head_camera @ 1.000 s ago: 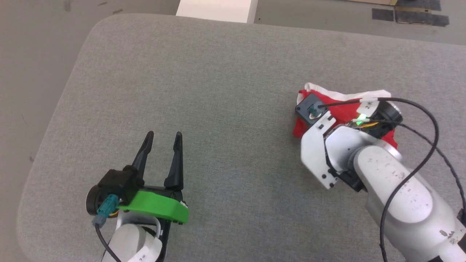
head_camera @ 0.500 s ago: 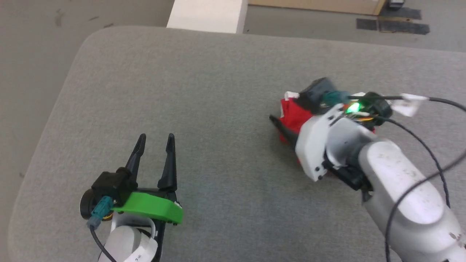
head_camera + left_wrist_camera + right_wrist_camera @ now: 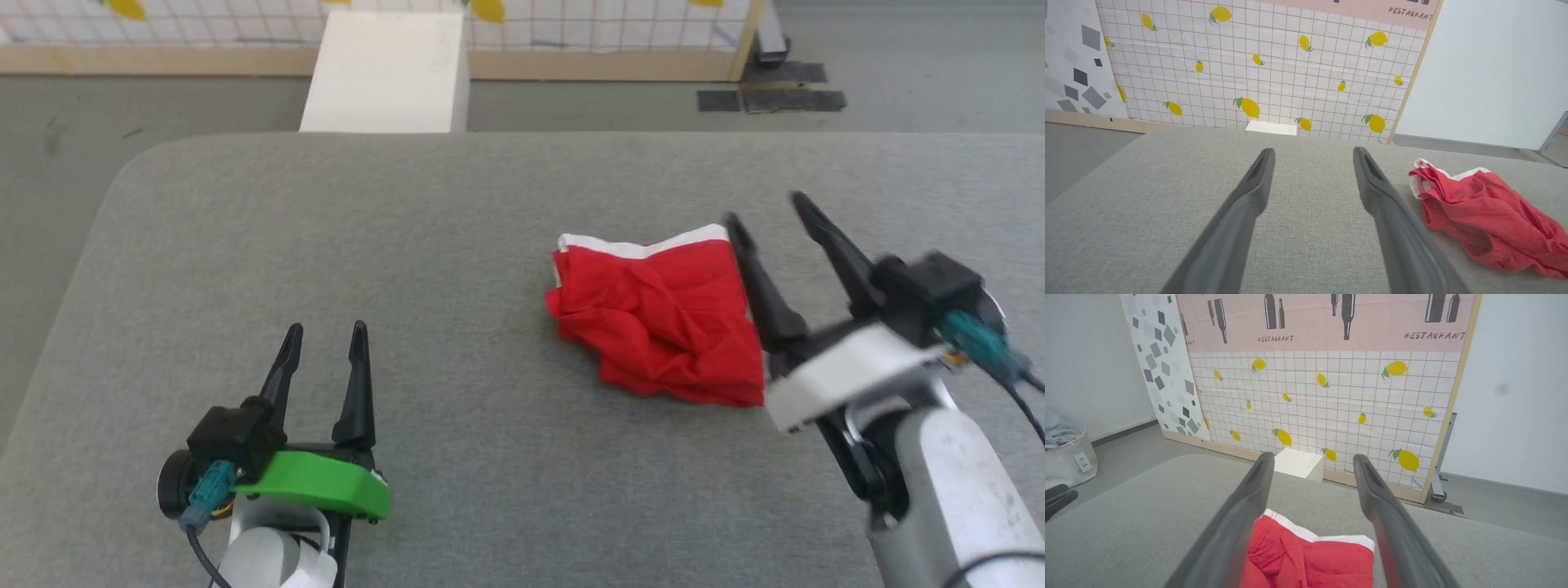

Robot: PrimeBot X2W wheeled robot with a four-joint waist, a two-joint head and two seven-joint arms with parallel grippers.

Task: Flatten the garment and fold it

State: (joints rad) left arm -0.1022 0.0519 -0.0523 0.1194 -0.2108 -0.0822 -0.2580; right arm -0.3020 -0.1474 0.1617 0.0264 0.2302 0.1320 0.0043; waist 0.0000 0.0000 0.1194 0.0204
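Garment [image 3: 661,327] lies crumpled on the table [image 3: 408,245]; the head view puts the wide, empty right gripper [image 3: 763,210] at its right edge and the wide left gripper [image 3: 326,327] well apart. Left wrist view: garment [image 3: 1486,212] off right. Right wrist view: directly ahead, below.

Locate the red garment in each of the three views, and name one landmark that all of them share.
Head view: garment, right of centre.
Left wrist view: garment, lower right.
Right wrist view: garment, bottom centre.
Shared landmark: white box beyond the table.
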